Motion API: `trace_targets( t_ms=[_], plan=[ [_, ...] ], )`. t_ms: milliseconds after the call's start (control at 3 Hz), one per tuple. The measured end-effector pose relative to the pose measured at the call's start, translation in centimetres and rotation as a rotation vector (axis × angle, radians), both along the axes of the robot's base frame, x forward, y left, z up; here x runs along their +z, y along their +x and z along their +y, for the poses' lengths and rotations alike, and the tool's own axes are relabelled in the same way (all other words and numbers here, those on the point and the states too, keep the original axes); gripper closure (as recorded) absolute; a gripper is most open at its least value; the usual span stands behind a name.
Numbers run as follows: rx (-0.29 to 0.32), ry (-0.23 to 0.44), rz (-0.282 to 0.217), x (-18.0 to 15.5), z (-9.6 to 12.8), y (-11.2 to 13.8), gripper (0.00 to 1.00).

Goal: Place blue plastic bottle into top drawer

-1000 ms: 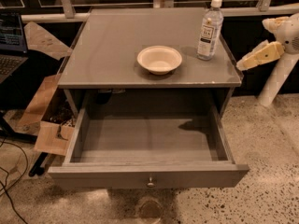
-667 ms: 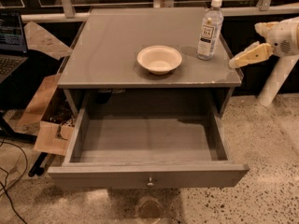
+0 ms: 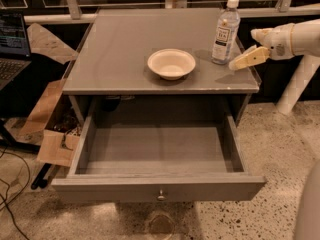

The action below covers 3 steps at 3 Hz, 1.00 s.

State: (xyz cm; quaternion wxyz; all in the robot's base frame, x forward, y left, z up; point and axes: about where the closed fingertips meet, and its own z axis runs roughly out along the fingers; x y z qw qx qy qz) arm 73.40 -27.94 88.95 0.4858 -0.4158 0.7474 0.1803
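The blue plastic bottle (image 3: 225,31), clear with a white cap and printed label, stands upright at the back right of the grey tabletop (image 3: 120,49). The top drawer (image 3: 157,188) is pulled fully out below the tabletop, its grey inside bare, with a small round knob (image 3: 161,196) on the front panel. My gripper (image 3: 242,49) comes in from the right at tabletop height, just right of the bottle and apart from it. It is open, with one cream finger (image 3: 248,58) pointing down-left at the bottle's base.
A shallow cream bowl (image 3: 171,63) sits mid-table, left of the bottle. A laptop (image 3: 10,44) and an open cardboard box (image 3: 55,134) are on the left. A white post (image 3: 295,89) stands on the right. Cables lie on the speckled floor (image 3: 280,149).
My gripper has moved left, closer to the bottle's right side. The bottle, bowl and drawer have not moved.
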Motion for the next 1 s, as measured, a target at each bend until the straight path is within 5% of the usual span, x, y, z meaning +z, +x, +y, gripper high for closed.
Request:
trace_targets(
  t_ms=[1000],
  plan=[
    [0.048,-0.026,-0.011,-1.2,3.5,5.2,0.03]
  ],
)
